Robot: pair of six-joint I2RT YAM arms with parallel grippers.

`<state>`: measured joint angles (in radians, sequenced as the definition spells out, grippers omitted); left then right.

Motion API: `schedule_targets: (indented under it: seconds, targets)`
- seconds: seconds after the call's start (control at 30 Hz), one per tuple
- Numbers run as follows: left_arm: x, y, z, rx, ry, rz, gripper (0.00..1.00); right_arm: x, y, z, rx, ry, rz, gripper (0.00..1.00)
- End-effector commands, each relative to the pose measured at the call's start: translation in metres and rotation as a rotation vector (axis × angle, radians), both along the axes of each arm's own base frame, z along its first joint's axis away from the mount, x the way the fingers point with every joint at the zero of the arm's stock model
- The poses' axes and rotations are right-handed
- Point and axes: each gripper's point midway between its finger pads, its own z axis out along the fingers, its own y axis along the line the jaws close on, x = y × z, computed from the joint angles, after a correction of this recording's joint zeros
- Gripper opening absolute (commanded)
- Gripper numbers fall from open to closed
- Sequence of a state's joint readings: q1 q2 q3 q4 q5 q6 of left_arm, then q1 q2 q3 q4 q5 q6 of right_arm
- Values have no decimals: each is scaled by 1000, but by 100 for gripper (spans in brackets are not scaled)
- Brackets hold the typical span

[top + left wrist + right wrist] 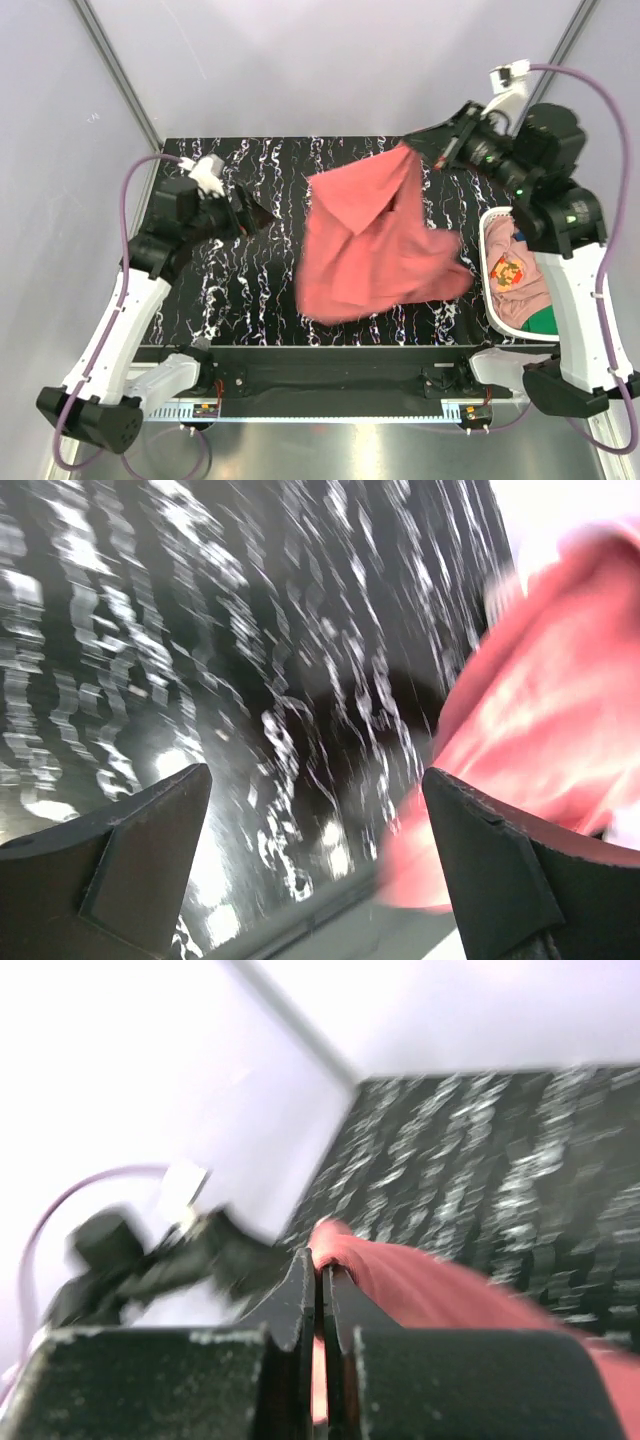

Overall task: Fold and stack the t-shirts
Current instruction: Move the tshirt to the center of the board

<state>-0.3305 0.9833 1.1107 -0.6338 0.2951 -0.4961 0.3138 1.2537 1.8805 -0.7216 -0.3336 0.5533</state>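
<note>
The coral-red t-shirt (370,240) hangs crumpled over the middle of the black marbled table, lifted by one corner at the back right. My right gripper (432,150) is shut on that corner; the right wrist view shows the red cloth (420,1285) pinched between closed jaws. My left gripper (258,215) is open and empty, left of the shirt, above the table; its view shows the shirt (540,710) at the right. The dusty pink t-shirt (515,270) with a cartoon print and a green one (540,320) lie in the basket. The dark blue shirt is mostly hidden in the basket.
A white plastic laundry basket (489,262) stands at the table's right edge beside the right arm. Grey walls with metal posts enclose the table at the back. A black rail runs along the near edge (330,355).
</note>
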Motion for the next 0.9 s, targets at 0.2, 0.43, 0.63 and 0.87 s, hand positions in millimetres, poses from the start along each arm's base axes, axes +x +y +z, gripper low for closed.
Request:
schedule_targets:
  seconds: [0.2, 0.43, 0.63, 0.87]
  targets:
    - [17, 90, -62, 12, 151, 426, 93, 44, 106, -190, 13, 405, 158, 22]
    - [11, 83, -108, -25, 214, 415, 93, 71, 85, -287, -268, 586, 17, 64]
    - [-2, 34, -115, -56, 212, 133, 86, 21, 35, -351, -408, 773, -115, 58]
    - [-12, -32, -131, -7, 242, -29, 77, -17, 41, -402, -311, 836, -52, 48]
